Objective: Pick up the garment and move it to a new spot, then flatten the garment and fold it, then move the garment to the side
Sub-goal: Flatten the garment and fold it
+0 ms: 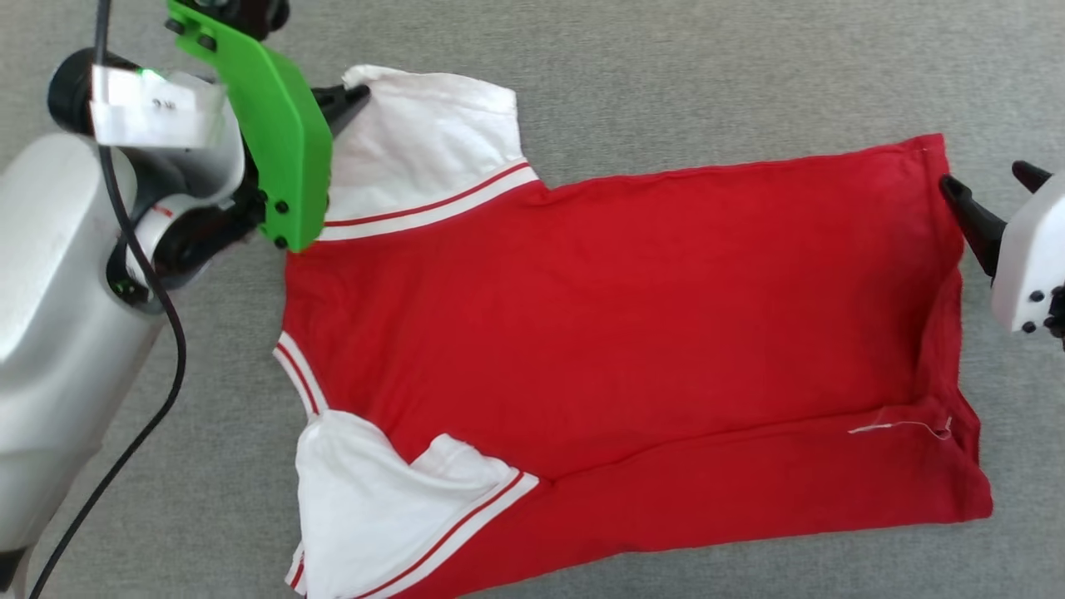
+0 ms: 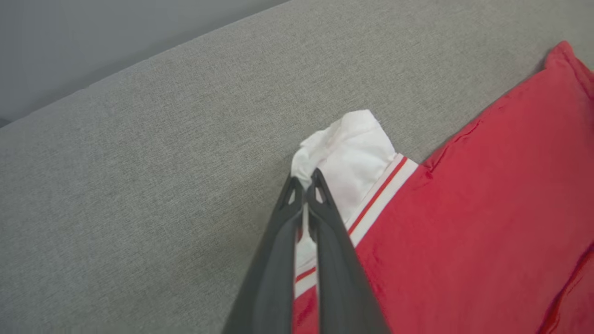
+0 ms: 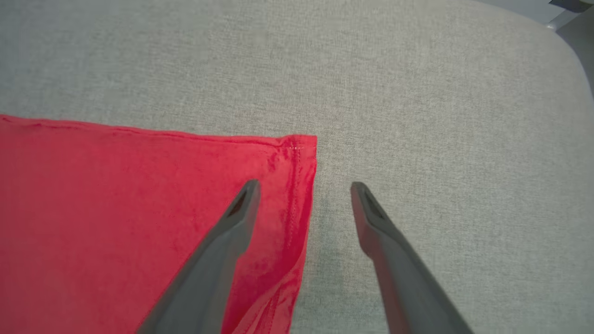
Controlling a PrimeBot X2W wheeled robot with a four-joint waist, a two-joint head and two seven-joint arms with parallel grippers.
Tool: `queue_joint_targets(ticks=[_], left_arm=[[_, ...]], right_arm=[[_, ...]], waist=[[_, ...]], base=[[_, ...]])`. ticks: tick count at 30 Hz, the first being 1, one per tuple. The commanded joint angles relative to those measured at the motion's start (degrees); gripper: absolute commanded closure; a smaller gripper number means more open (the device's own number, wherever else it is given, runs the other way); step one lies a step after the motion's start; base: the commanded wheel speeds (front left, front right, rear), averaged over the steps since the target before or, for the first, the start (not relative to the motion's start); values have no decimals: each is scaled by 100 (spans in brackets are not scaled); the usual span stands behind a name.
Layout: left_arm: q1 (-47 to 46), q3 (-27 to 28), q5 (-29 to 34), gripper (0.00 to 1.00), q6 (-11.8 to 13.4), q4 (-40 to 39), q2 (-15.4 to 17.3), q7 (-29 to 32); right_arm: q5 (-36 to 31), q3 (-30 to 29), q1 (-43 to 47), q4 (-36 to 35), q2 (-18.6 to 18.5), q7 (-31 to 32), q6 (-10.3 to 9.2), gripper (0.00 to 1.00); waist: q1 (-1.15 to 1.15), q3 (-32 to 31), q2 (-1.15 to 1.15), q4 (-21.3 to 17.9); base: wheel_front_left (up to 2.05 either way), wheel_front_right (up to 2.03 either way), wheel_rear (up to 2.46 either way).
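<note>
the garment [image 1: 616, 333] lies spread on the grey cloth surface [image 1: 666, 75], plain red side up. its long axis runs across the robot's front: the collar and white sleeves are toward the robot's left, the hem toward its right. the near long edge looks folded over along a crease.

the left gripper [image 2: 305, 183] is clenched on the outer corner of the far white sleeve [image 1: 424, 141], with a bunch of white cloth pinched between the tips. the right gripper [image 3: 305, 185] is spread wide at the hem's far corner, one finger over the red cloth and the other over bare surface, gripping nothing. i cannot tell whether it touches the fabric.

the surface is a woven, padded grey with a rounded corner beyond the right gripper. a black cable [image 1: 158, 333] hangs by the left arm, which carries a green bracket [image 1: 274, 125].
</note>
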Motion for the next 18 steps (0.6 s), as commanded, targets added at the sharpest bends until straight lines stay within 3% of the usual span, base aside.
queue_joint_targets(ticks=[1, 5, 9, 18], left_arm=[[127, -31, 82, 100, 70, -179, 53, 52], [184, -106, 216, 100, 271, -757, 145, 213], [226, -161, 290, 100, 399, -1188, 186, 317], [306, -174, 348, 100, 555, -1706, 279, 383]], right_arm=[[101, 28, -172, 108, -89, 298, -4, 0], [224, 151, -511, 355, -356, 981, -4, 0], [207, 347, -809, 673, -473, 1243, -4, 0], [170, 776, -1160, 1459, -579, 1079, -4, 0]], waist=[[0, 68, 0, 156], [0, 166, 0, 288], [0, 233, 0, 357], [0, 405, 0, 488]], base=[[0, 0, 0], [0, 0, 0], [0, 0, 0], [0, 0, 0]])
